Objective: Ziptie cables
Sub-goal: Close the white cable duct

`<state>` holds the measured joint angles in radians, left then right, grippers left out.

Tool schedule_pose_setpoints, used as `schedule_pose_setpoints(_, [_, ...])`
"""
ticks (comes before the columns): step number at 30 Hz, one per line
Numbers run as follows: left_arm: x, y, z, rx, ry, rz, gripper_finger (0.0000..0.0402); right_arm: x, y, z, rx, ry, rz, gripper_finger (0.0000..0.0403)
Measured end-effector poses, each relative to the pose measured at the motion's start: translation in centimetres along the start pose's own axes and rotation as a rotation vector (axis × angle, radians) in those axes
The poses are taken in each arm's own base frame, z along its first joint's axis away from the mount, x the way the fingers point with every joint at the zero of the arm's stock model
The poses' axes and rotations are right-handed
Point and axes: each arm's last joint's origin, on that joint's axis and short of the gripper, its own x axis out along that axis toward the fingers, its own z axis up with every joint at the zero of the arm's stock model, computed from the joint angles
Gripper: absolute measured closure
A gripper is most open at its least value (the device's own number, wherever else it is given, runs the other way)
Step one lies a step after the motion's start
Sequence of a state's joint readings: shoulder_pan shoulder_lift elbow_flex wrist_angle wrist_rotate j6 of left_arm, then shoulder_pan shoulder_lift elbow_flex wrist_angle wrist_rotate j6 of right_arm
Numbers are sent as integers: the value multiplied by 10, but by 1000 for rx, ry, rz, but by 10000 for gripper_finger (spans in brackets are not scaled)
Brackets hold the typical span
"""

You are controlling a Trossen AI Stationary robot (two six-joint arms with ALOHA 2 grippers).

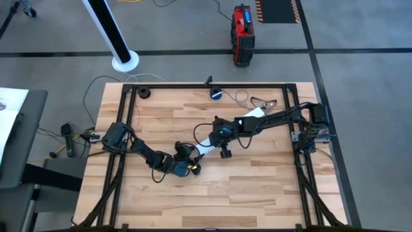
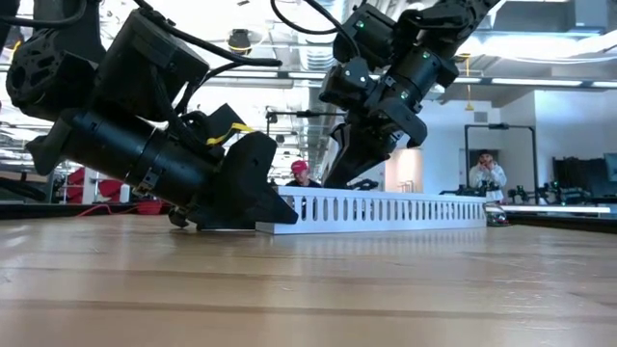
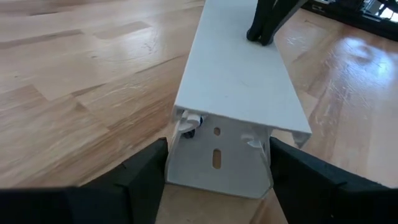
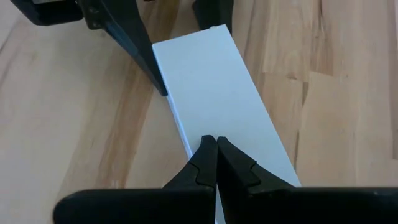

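A long white duct (image 1: 207, 145) with slotted side walls and a flat lid lies slantwise on the middle of the wooden table (image 1: 161, 206). My left gripper (image 3: 217, 171) lies low on the table at the duct's near-left end, shut on it. My right gripper (image 4: 216, 149) is shut, its tips on the lid a little way along the duct from that end. Thin dark cables (image 1: 264, 101) lie loose on the table near the far edge, untouched. A small dark-and-blue thing (image 3: 191, 122) peeks out under the lid at the duct's open end. My left gripper holds the duct's near-left end (image 3: 217, 158) between its two fingers, one finger (image 3: 146, 171) against each side wall. The fingers come nearly level along the duct, from the table's left. The duct lies flat on the table. My right gripper presses its shut fingertips (image 4: 208, 155) onto the lid's top face (image 4: 214, 118), near one long edge. It comes from above, slanting down from the table's right. The lid sits on the duct, which rests on the table.
A small round blue-black device (image 1: 216, 94) with a pale cord lies at the far edge, beside a black clip (image 1: 208, 80). A black frame (image 1: 212, 86) borders the table. Bare wood lies toward the near edge. People stand in the room beyond the table.
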<state>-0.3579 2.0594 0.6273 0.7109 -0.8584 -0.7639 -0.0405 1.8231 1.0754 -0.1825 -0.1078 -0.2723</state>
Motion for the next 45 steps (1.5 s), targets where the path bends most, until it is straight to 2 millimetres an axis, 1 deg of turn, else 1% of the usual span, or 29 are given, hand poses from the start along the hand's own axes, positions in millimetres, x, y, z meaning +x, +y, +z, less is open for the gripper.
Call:
schedule_pose_setpoints(9, [0,-1,0,3,9,-12,155,0,0,2,-23,-20,6,403])
schedule_pose_setpoints(12, [0,-1,0,12,4,-11,155,-4,0,4,-27,-38,0,403])
schedule_pose_setpoints(16, [0,-1,1,50,-6,-9,155,-6,1,5,-31,-44,3,403])
schedule_pose_setpoints(21, [0,-2,1,155,-19,-10,155,-4,3,6,-29,-56,46,398])
schedule_pose_setpoints(26, [-1,-7,5,53,-44,-53,155,-5,3,9,-34,-90,27,363])
schedule_pose_setpoints(29, [2,-4,5,29,16,-99,151,-8,1,10,-38,-97,24,336])
schedule_pose_setpoints(34, [4,-4,7,11,61,-161,117,-9,-1,11,-52,-110,14,299])
schedule_pose_setpoints(40, [1,-10,6,10,132,-264,69,-9,-2,14,-58,-138,7,272])
schedule_pose_setpoints(45, [-8,-19,6,0,191,-286,59,-9,2,12,-62,-113,18,258])
